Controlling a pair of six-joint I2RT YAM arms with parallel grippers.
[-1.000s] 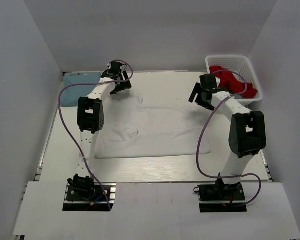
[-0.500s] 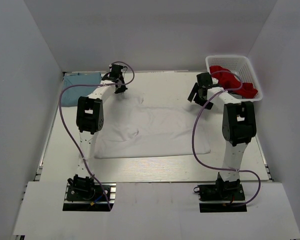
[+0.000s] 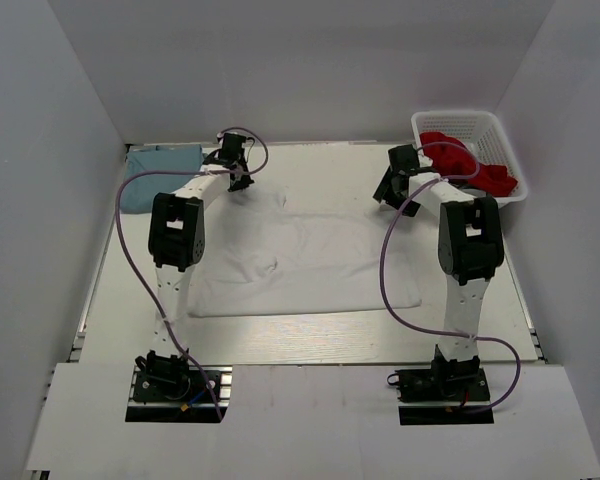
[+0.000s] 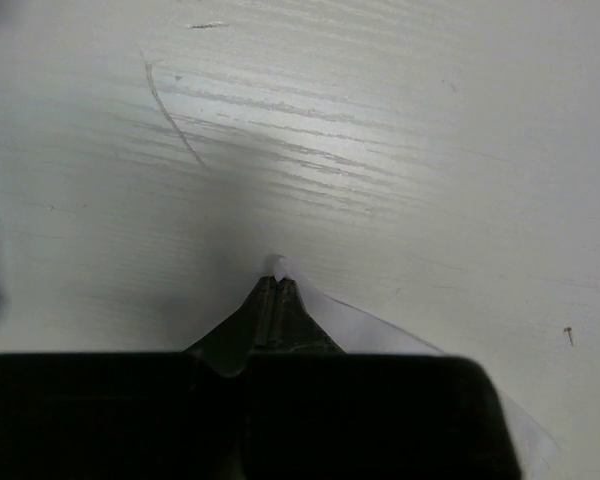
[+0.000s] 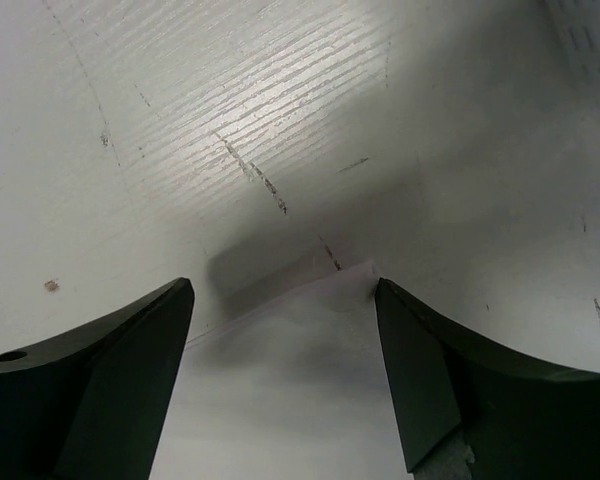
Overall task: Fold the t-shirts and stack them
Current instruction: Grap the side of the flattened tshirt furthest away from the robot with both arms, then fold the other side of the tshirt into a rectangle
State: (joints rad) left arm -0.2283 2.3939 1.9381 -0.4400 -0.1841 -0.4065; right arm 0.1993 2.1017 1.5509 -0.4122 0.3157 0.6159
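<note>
Left wrist view: left gripper (image 4: 277, 285) clenched on a far corner of the plain white cotton t-shirt (image 3: 310, 255), spread flat mid-table. The bite looks thin, hard to tell, and may slip on lifting. Across, right gripper (image 5: 282, 292) gapes astride the other corner and could close short of it. Folded light blue t-shirt (image 3: 160, 178) sits far left. No readable writing.

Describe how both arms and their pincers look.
The left arm and right arm have white links, black joint housings and black base plates. A purple cable loops along each. The left pincer and right pincer have black tapering fingers.
</note>
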